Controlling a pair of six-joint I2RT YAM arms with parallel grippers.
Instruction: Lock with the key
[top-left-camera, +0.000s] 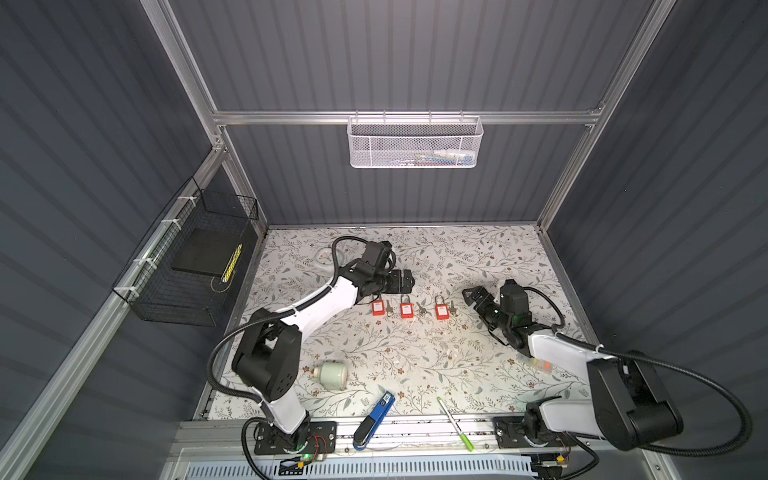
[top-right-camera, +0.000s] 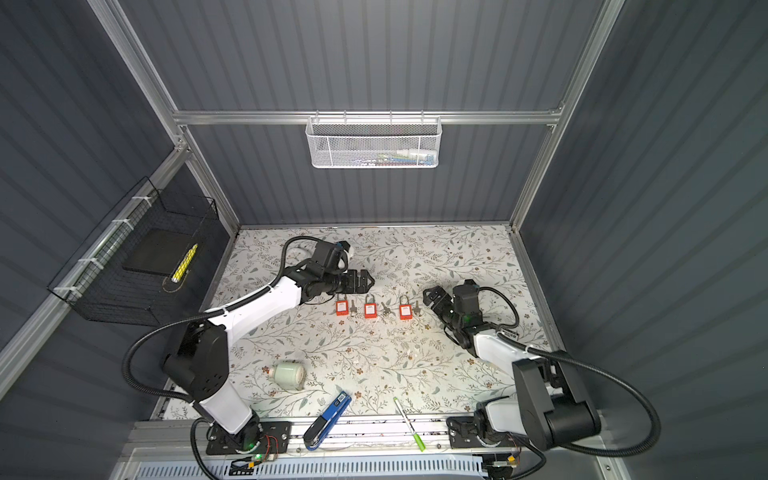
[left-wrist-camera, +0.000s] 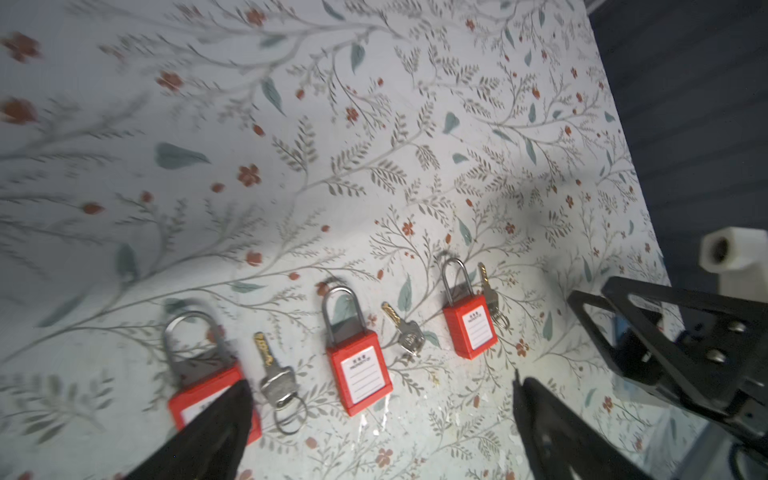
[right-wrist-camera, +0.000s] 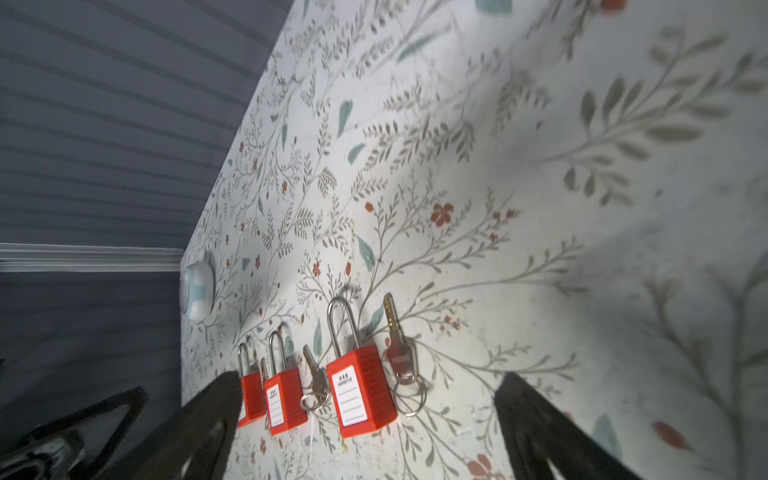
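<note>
Three red padlocks lie flat in a row mid-table in both top views: left (top-left-camera: 377, 307), middle (top-left-camera: 407, 310) and right (top-left-camera: 441, 311). A silver key on a ring lies to the right of each, such as the key (top-left-camera: 388, 308) by the left padlock. My left gripper (top-left-camera: 409, 280) hovers open just behind the middle padlock, holding nothing, and the middle padlock (left-wrist-camera: 359, 380) shows between its fingers. My right gripper (top-left-camera: 469, 295) is open and empty to the right of the row, facing the right padlock (right-wrist-camera: 361, 392) and its key (right-wrist-camera: 397, 345).
A pale cylindrical jar (top-left-camera: 330, 376) lies on its side at front left. A blue tool (top-left-camera: 374, 419) and a green pen (top-left-camera: 455, 424) lie at the front edge. A white mesh basket (top-left-camera: 415, 141) hangs on the back rail and a black wire basket (top-left-camera: 195, 257) on the left wall.
</note>
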